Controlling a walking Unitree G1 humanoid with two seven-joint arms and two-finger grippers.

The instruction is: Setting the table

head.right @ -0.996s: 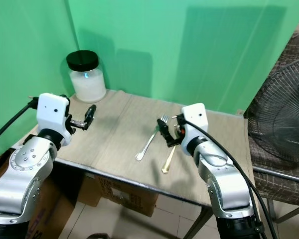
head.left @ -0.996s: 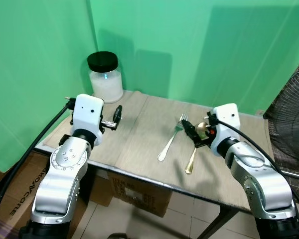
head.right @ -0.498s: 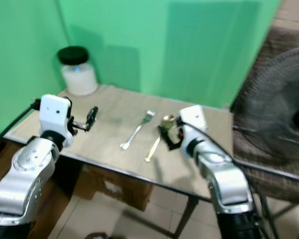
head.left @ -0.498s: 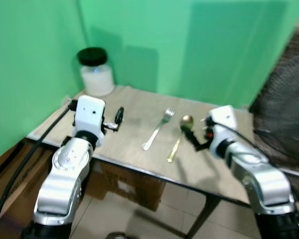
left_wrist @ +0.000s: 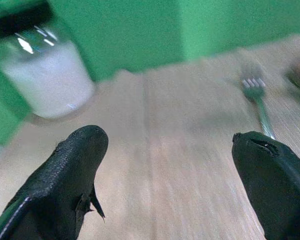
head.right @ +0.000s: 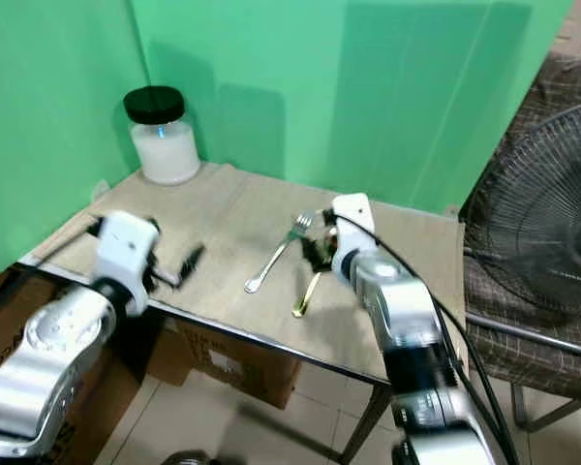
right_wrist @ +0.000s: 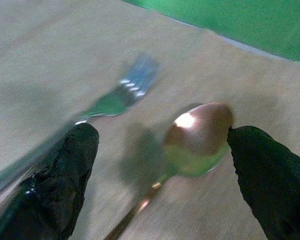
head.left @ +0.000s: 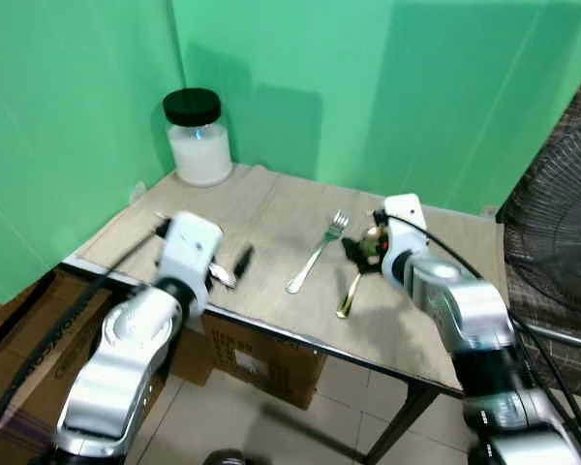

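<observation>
— Between your right gripper's [right_wrist: 160,165] jaws, what have you got?

— You've got the bowl of the gold spoon [right_wrist: 197,134] lying on the table [head.left: 271,208], nearer one finger than the other and touching neither that I can tell. The jaws are spread wide, released, with nothing pinched. The spoon's handle runs back from the gap toward the wrist.

— And the fork?

— Your silver fork [head.left: 316,255] lies just outside that gap, beside the left-hand finger [right_wrist: 55,180], tines pointing away from you, roughly parallel to the spoon and apart from it.

— What about your left gripper [left_wrist: 170,175]?

— Released as well: its two black fingers stand far apart over the bare tabletop near the front edge, gripping nothing. Ahead of those jaws and off to the spoon's side you can see the fork's tines; ahead on the other side stands the white-filled jar [head.left: 199,140] with a black lid, at the table's back corner against the green wall [head.left: 387,87].

— Anything else around?

— You have a fan's [head.right: 542,208] wire grille past the table's right end, and cardboard boxes [head.left: 261,354] underneath.
</observation>
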